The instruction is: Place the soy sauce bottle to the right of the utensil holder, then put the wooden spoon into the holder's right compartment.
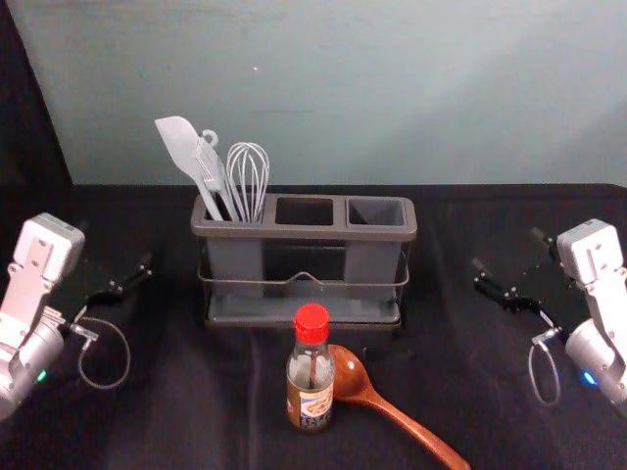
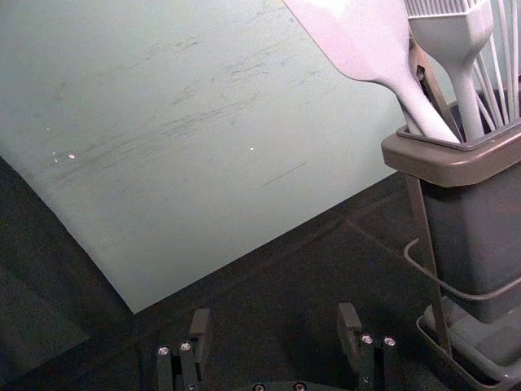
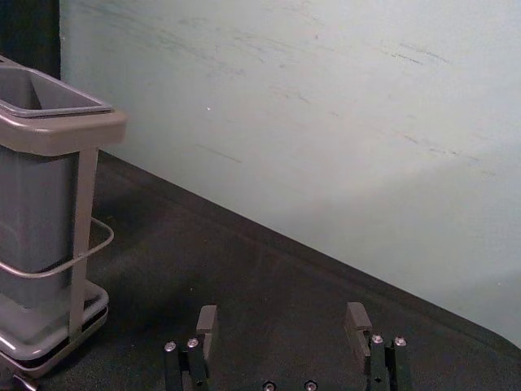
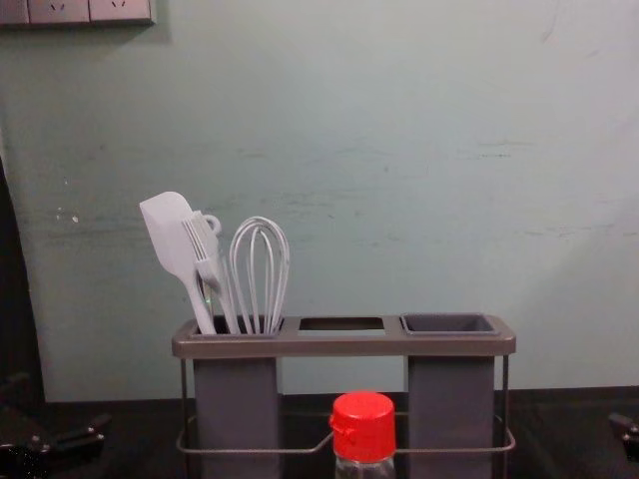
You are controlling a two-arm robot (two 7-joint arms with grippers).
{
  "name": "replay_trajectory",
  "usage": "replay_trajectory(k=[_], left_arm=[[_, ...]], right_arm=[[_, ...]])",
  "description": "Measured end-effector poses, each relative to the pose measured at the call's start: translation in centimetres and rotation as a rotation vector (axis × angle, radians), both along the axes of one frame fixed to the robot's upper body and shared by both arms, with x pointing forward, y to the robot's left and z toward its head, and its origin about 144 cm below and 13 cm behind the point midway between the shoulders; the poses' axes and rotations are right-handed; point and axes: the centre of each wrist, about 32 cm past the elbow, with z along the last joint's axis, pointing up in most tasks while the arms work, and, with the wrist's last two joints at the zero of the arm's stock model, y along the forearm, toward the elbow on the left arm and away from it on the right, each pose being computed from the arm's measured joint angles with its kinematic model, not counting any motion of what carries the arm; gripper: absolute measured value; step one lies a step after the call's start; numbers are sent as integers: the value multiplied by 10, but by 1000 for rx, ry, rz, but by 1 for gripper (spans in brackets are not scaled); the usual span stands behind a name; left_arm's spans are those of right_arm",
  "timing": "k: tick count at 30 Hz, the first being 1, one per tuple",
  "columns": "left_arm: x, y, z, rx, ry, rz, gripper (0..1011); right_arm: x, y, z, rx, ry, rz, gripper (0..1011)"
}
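Parts count — utensil holder [image 1: 305,233]: one; cups [image 1: 370,266]: two; top openings [image 1: 305,211]: three; spatula [image 4: 170,232]: one; brush [image 4: 205,244]: one; whisk [image 4: 261,269]: one; partly hidden utensils: number unclear; soy sauce bottle [image 1: 311,387]: one; wooden spoon [image 1: 355,376]: one; left gripper [image 1: 115,244]: one; right gripper [image 1: 506,249]: one; socket panels [image 4: 58,11] — three visible

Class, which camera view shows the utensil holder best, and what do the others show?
The head view: the holder shows from rim to base, partly behind the bottle. The chest view cuts off its base; the left wrist view shows its end with utensils, the right wrist view its other end.
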Motion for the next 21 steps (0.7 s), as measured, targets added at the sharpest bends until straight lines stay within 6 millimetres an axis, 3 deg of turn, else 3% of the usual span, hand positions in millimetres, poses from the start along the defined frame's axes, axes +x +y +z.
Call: replay_trajectory(k=[21], left_arm=[[0,0,0,0,0,0,1011]], right_arm=[[0,0,0,0,0,0,1003]])
